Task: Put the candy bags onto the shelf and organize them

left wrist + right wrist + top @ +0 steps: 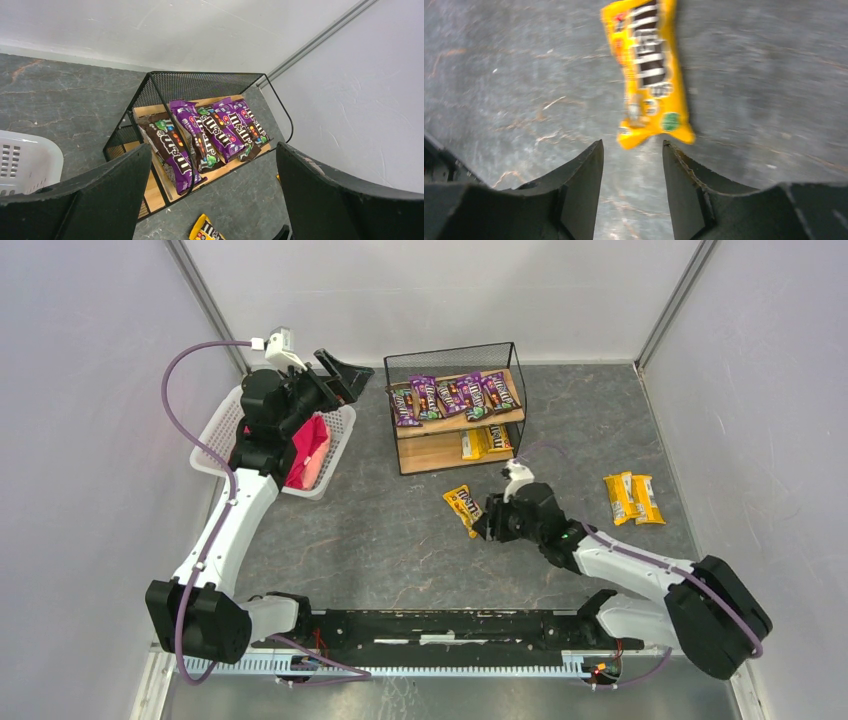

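The shelf [515,380] stands at the back centre, with several purple candy bags [452,395] on its top board and yellow bags [486,441] on the lower board. It also shows in the left wrist view [150,90] with the purple bags [207,132]. One yellow bag [462,507] lies on the table just left of my right gripper [481,523]; in the right wrist view the bag [651,70] sits just beyond the open, empty fingertips [596,150]. Two more yellow bags [632,497] lie at the right. My left gripper [350,378] is open and empty, above the basket, left of the shelf.
A white lattice basket [222,425] holding a pink-red bundle [308,452] stands at the left, under my left arm; its corner shows in the left wrist view [25,160]. Grey walls close in the table at the back and both sides.
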`<state>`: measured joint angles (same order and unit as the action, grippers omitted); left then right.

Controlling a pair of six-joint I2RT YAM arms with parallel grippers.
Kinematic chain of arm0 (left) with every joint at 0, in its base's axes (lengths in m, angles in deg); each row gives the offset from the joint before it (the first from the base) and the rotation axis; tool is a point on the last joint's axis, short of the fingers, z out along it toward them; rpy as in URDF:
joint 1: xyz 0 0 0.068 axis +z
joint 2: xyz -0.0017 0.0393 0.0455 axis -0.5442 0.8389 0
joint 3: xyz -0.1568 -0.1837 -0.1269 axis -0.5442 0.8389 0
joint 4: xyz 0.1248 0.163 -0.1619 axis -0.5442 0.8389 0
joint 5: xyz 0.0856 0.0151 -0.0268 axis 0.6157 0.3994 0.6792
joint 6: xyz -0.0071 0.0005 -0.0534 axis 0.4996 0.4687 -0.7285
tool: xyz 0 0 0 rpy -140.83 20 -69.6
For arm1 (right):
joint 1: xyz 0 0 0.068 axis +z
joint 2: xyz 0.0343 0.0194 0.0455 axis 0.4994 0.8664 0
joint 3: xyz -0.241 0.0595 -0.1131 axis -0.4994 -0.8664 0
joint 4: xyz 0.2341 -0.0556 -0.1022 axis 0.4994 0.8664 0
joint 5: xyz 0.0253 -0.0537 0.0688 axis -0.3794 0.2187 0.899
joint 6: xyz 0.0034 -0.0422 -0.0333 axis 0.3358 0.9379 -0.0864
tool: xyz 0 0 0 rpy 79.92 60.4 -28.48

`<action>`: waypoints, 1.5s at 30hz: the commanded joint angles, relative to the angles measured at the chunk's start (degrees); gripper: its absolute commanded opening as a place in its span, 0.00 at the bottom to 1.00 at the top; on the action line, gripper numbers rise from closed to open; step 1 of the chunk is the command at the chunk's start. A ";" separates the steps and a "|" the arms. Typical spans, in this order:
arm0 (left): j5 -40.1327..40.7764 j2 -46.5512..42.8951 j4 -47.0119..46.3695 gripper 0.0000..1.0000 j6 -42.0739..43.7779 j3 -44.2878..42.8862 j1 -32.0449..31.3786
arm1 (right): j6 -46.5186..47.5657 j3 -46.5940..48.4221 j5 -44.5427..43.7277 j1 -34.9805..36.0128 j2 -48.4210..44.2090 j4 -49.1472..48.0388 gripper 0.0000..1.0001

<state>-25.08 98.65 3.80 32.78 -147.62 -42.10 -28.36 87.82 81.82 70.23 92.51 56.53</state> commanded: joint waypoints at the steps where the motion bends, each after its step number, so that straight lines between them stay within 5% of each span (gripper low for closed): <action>1: -0.58 -1.14 -1.63 1.00 0.46 -1.34 -0.32 | -0.92 -5.34 7.11 -10.05 -3.12 -4.35 0.57; 6: -0.39 -1.41 -1.59 1.00 0.65 -1.34 -0.58 | 4.35 -4.70 11.60 -15.19 1.37 -8.18 0.66; 13: -0.33 -1.56 -1.10 1.00 0.99 -1.78 -0.89 | 2.50 -5.82 19.26 -15.54 9.94 -17.26 0.63; 19: -0.49 -1.80 -1.10 1.00 0.90 -1.87 -0.87 | 0.64 -6.49 20.04 -15.17 14.80 -21.45 0.51; 28: -0.47 -1.71 -0.93 1.00 0.90 -1.96 -0.81 | 5.92 -1.35 3.13 -6.33 16.45 -10.22 0.38; 34: -0.44 -1.53 -0.93 1.00 0.98 -1.95 -0.82 | 5.50 -2.18 4.29 -6.05 14.45 -14.40 0.19; 45: -0.29 -1.10 -0.88 1.00 1.21 -1.88 -0.81 | 2.58 0.25 2.00 -5.71 15.10 -26.14 0.06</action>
<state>-25.08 98.32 3.82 32.78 -147.62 -42.82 -24.56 85.61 86.02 64.05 106.41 39.02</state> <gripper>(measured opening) 0.996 0.219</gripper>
